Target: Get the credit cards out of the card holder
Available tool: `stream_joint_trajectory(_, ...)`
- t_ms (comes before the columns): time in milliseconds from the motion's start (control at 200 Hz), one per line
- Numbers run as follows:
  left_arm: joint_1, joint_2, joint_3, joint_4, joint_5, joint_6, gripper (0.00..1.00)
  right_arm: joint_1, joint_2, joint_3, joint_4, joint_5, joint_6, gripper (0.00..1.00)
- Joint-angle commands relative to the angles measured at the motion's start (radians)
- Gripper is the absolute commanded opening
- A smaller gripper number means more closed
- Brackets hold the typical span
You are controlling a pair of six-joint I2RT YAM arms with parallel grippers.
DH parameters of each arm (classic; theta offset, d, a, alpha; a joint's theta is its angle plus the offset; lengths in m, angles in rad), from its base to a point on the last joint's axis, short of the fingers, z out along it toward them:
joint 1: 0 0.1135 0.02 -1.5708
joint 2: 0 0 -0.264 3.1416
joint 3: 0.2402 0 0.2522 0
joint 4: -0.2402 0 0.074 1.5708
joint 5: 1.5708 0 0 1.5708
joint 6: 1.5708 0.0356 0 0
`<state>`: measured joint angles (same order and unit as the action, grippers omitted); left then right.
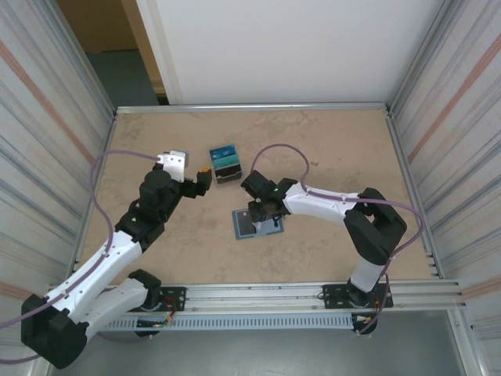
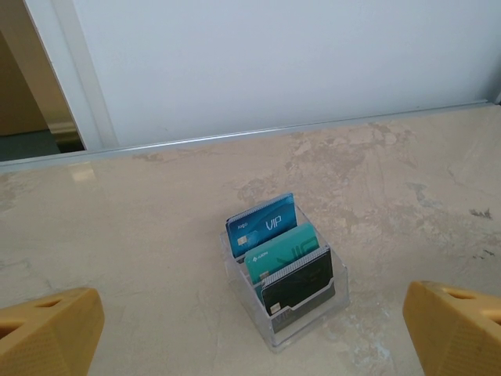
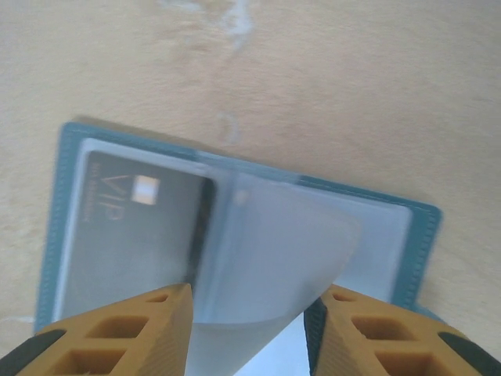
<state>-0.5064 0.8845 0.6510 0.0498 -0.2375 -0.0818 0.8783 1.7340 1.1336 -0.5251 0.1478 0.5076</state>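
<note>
Where card holder (image 3: 235, 227) lies, right pincer (image 3: 246, 307) stoops

The left arm (image 1: 106, 254) leaves its base at the near left, lies back toward the near left corner, folds sharply there, and its forearm runs far and right. At its end the left gripper (image 1: 190, 167) points toward the far right, roughly level. Its jaws are spread wide: in the left wrist view the two orange fingers (image 2: 47, 333) sit in the lower corners, well apart. The right arm (image 1: 376, 227) stands up from its base at the near right, bends at the elbow, and its white forearm stretches left toward the middle. The right gripper (image 1: 263, 210) points steeply down, held low. In the right wrist view its orange fingers (image 3: 117, 333) stand partway apart, with a plain gap between them
</note>
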Motion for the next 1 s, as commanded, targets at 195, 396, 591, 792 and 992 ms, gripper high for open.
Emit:
stream_joint_trajectory(195,-0.064,0.035,0.042,-0.041,-0.082,0.063,0.99,-0.066,-0.108,-0.092,-0.038,0.059,0.079,0.44)
stream_joint_trajectory(396,-0.145,0.108,0.087,-0.162,-0.148,0.094,0.99,-0.103,-0.202,-0.142,-0.026,0.057,0.109,0.51)
stream_joint_trajectory(591,-0.235,0.175,0.068,-0.231,-0.145,0.036,0.99,-0.134,-0.316,-0.167,0.010,-0.008,0.118,0.54)
stream_joint_trajectory(792,-0.274,0.251,0.018,-0.221,-0.033,-0.116,0.99,-0.165,-0.344,-0.168,0.097,-0.230,0.143,0.47)
stream_joint_trajectory(992,-0.297,0.339,-0.005,-0.206,-0.014,-0.160,0.99,-0.172,-0.262,-0.160,0.192,-0.403,0.193,0.38)
